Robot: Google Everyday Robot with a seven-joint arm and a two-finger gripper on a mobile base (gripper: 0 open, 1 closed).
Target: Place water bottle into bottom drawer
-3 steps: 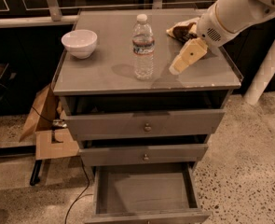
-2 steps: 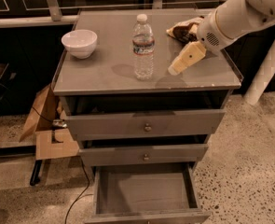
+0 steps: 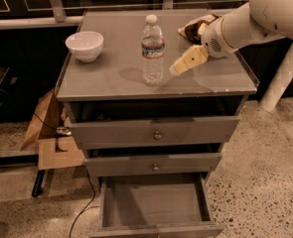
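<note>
Water bottle (image 3: 152, 51) stands upright at centre of the surface (image 3: 111, 76), long axis vertical, cap up. Arm enters from the upper right, angled down-left; pincer (image 3: 181, 66) hovers just right of the bottle, apart, fully open. White bowl (image 3: 85, 45) upper left. Bottom drawer (image 3: 151, 202) is pulled open below.

Gripper (image 3: 179, 68) now slightly nearer the water bottle (image 3: 152, 51).

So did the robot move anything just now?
The gripper slid a little to the left, closer to the water bottle, but is not touching it. The bottle, the white bowl and the open bottom drawer stayed where they were.
</note>
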